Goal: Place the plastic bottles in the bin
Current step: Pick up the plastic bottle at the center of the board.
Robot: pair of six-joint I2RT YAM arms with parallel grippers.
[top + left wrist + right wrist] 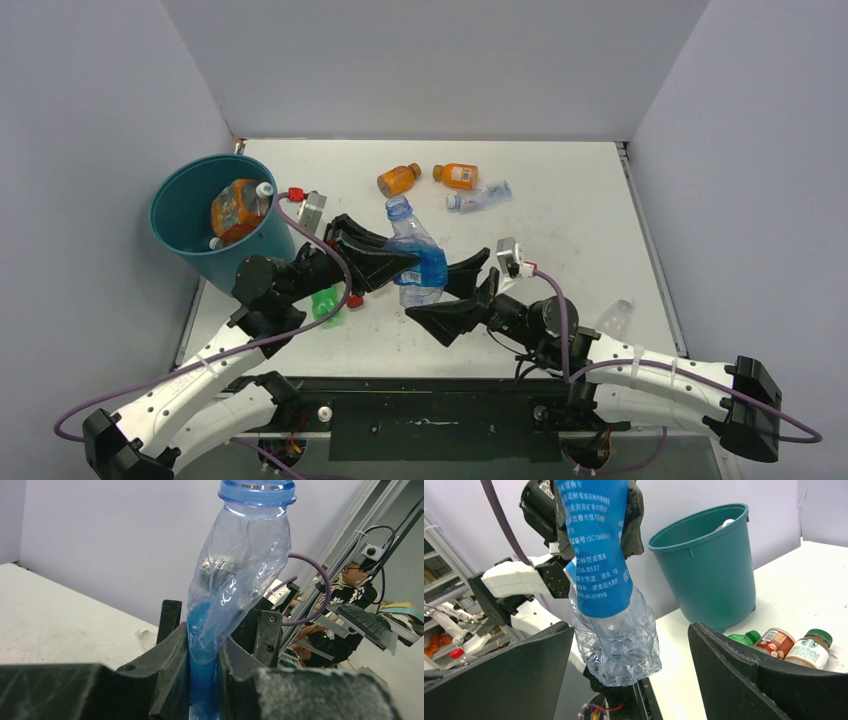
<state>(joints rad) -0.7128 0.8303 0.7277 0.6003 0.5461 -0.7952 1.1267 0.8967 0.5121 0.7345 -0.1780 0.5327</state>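
Left gripper (398, 262): fingers clamped on the crumpled blue-labelled bottle (413, 245), which is held up over the bench's middle.
Right gripper (455, 293): jaws spread wide either side of that bottle's base, apart from it in the right wrist view.
Bin (180, 222): far-left corner of the bench, orange-filled bottle (237, 208) inside.
Step, as judged: handing this bottle to the right gripper. Next, the right gripper must close on it and the left one release.
Loose: orange pair (398, 179) and clear bottle (480, 196) near the far edge.
Obscured: green bottle (326, 303) half under the left arm; faint bottle (612, 318) by the right edge; bin's bottom unseen.
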